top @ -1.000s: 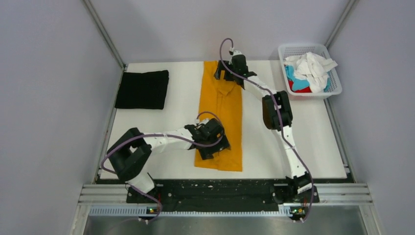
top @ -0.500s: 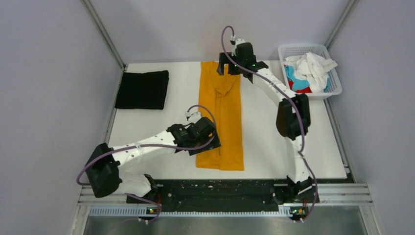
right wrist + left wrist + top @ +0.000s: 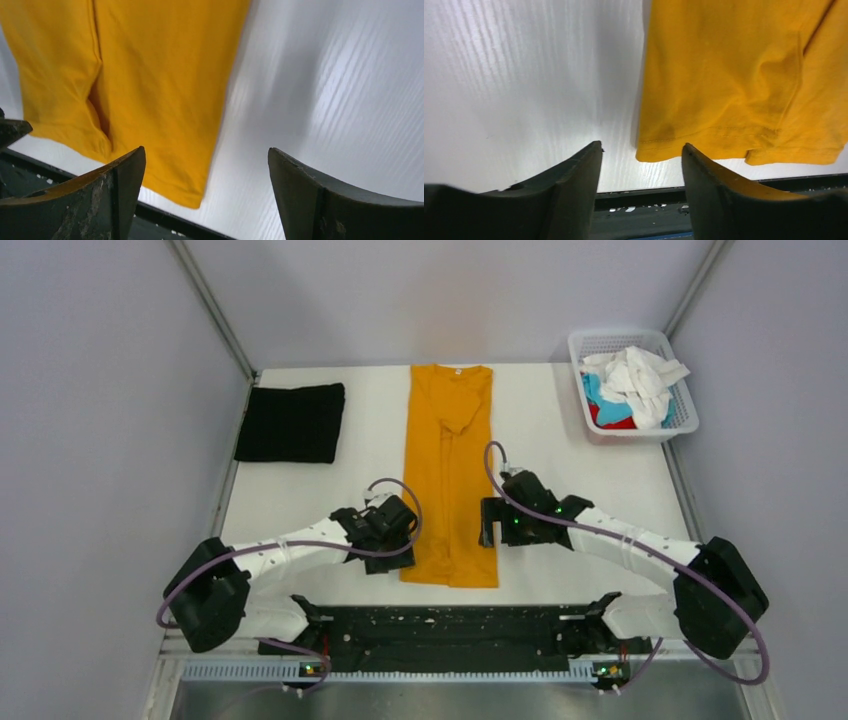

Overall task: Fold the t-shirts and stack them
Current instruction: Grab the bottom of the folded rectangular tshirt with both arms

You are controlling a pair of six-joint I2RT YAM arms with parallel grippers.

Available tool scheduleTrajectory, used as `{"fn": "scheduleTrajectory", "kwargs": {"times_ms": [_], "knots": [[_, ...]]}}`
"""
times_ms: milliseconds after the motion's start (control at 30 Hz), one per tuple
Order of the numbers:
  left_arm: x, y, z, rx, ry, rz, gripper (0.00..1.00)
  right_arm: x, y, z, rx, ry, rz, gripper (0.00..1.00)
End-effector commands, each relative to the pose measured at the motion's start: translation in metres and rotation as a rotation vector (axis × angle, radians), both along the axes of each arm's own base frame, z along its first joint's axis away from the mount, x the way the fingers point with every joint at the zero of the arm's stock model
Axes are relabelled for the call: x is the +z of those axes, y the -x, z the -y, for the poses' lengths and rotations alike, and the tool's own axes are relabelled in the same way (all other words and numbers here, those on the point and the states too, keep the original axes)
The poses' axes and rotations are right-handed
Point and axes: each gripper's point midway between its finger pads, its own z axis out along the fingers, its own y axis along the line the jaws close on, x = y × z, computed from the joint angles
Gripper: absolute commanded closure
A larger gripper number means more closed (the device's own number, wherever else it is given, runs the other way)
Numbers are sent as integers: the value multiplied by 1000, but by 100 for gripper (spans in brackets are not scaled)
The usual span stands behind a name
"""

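Note:
A mustard-orange t-shirt (image 3: 450, 480) lies folded into a long narrow strip down the middle of the table, collar at the far end. A black t-shirt (image 3: 291, 422) lies folded at the far left. My left gripper (image 3: 392, 558) is open, low beside the strip's near left edge. In the left wrist view the shirt's near left hem corner (image 3: 659, 150) shows between the left gripper's (image 3: 641, 146) fingers. My right gripper (image 3: 490, 530) is open at the strip's near right edge. The right wrist view shows the shirt (image 3: 150, 75) toward the right gripper's (image 3: 206, 150) left finger, bare table toward the right one.
A white mesh basket (image 3: 650, 432) at the far right holds white (image 3: 635, 375), light-blue and red t-shirts in a heap. The white table (image 3: 330, 500) ends at a black rail (image 3: 450, 625) along the near edge. Grey walls stand close on both sides.
The right arm swung from the collar end back to the strip's near right edge. The left gripper slid off the shirt to its near left edge, and its jaws narrowed somewhat.

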Motion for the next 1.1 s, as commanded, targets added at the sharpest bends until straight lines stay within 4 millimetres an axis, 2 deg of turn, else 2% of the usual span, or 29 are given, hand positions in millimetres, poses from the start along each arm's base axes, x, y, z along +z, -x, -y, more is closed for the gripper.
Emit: {"fn": "scheduleTrajectory", "kwargs": {"times_ms": [0, 133, 300, 467, 500, 567, 733, 833, 933, 1000, 1033, 1067], "knots": [[-7, -4, 14, -31, 80, 3, 42, 14, 25, 4, -64, -60, 3, 11], [-16, 3, 17, -29, 110, -34, 51, -1, 51, 5, -73, -105, -57, 17], [-27, 8, 12, -15, 85, -59, 60, -9, 72, -10, -19, -140, -102, 22], [-31, 9, 11, -11, 73, -78, 97, -23, 92, -19, 25, -117, -157, 36], [-31, 10, 11, -6, 74, -79, 100, -25, 95, -20, 29, -112, -162, 38], [-30, 12, 8, 9, 69, -88, 100, -30, 100, -19, 27, -95, -178, 43], [-27, 15, 5, 26, 82, -80, 100, -44, 109, -11, 13, -31, -209, 48], [-28, 16, 2, 37, 76, -83, 100, -53, 111, -9, 7, -4, -232, 58], [-27, 17, 3, 40, 81, -88, 100, -56, 107, -11, -1, 2, -215, 78], [-26, 19, 3, 43, 87, -91, 100, -56, 107, -12, 2, -1, -211, 96], [-26, 20, 2, 46, 86, -94, 100, -55, 110, -12, 5, -4, -215, 100], [-26, 23, 0, 61, 87, -101, 100, -55, 116, -13, 20, -11, -223, 100]]}}
